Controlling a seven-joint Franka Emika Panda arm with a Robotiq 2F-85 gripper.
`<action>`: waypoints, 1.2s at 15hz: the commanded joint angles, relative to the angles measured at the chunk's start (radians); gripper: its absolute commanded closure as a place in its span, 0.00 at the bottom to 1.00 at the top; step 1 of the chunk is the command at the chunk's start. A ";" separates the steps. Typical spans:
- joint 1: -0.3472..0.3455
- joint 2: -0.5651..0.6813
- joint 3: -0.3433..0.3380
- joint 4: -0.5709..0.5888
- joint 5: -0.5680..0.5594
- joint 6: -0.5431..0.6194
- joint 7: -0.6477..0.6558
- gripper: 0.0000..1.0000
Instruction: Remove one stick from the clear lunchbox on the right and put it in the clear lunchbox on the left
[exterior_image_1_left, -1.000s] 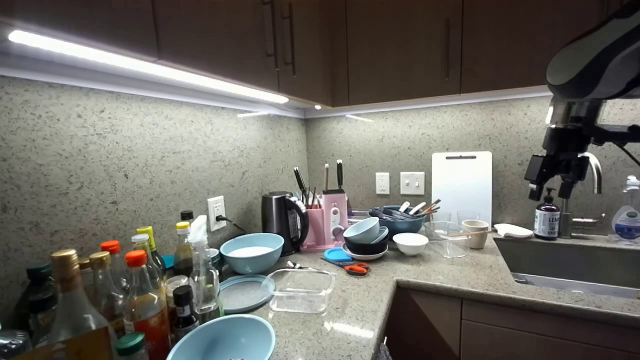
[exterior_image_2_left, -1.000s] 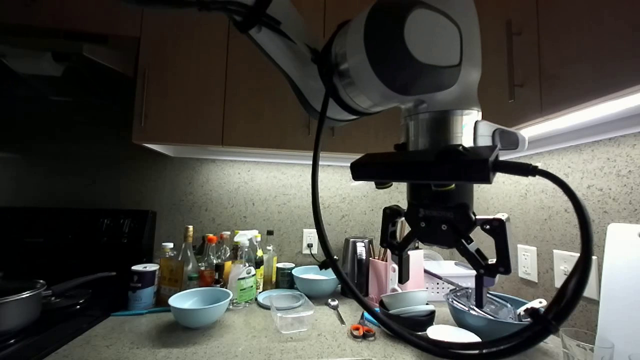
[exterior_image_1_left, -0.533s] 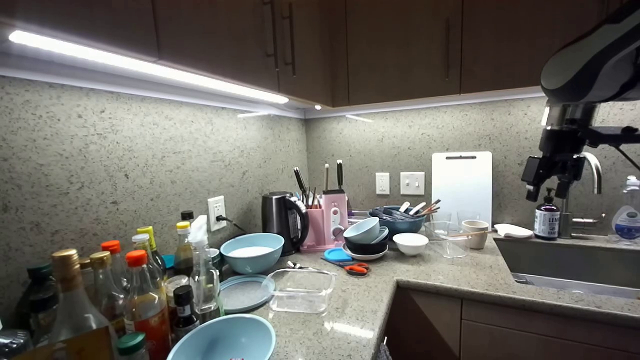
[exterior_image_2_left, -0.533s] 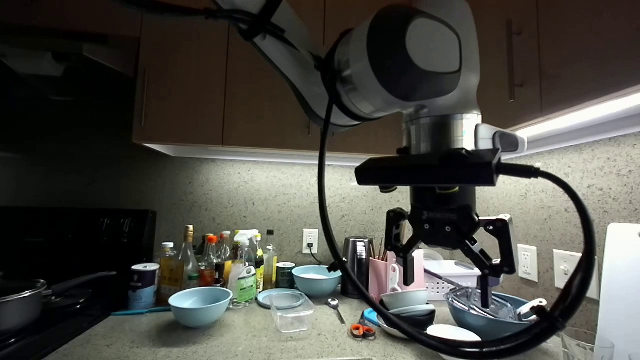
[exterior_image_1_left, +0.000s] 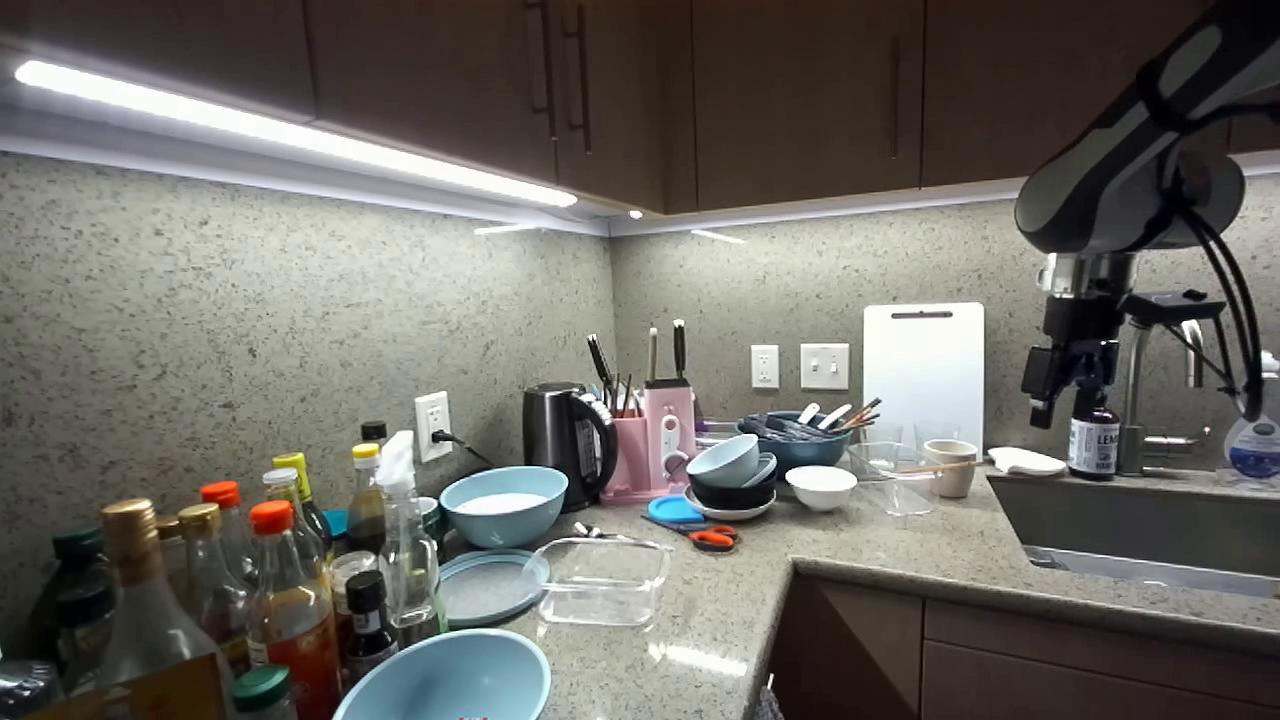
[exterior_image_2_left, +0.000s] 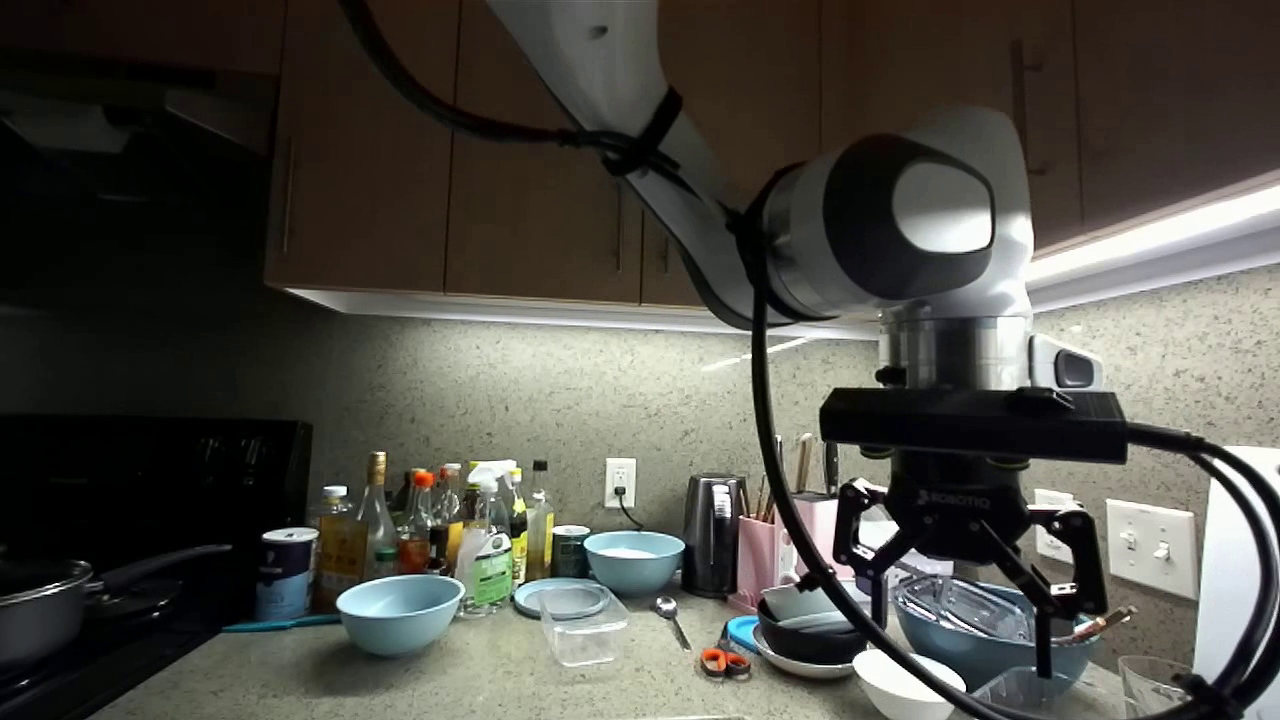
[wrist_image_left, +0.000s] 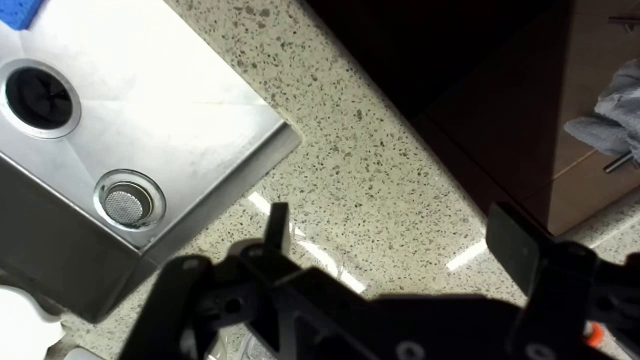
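Currently, the gripper (exterior_image_2_left: 960, 640) has its jaws wide apart, gripping nothing. Counted: one left box (exterior_image_1_left: 597, 606), left of the inner corner of the counter (exterior_image_1_left: 720, 600); one right box (exterior_image_1_left: 905, 498), beyond that corner, with one discernible stick (exterior_image_1_left: 938, 467) projecting past its rim. A strip light (exterior_image_1_left: 300, 137) shines beneath the cabinets (exterior_image_1_left: 810, 100).

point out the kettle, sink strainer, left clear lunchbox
Kettle (exterior_image_1_left: 549, 448), in an exterior view: dark body.
Sink strainer (wrist_image_left: 124, 207), in the wrist view: mesh.
Left clear lunchbox (exterior_image_2_left: 589, 648), in an exterior view: side wall.

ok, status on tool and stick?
Tool open, empty. Stick not yet picked, at right-hand clear box. Cup close by, might get in the way.
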 joint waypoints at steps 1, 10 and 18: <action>-0.040 0.126 0.031 0.101 0.059 -0.017 -0.106 0.00; -0.080 0.174 0.086 0.145 0.048 -0.032 -0.086 0.00; -0.150 0.366 0.165 0.341 0.175 -0.006 -0.130 0.00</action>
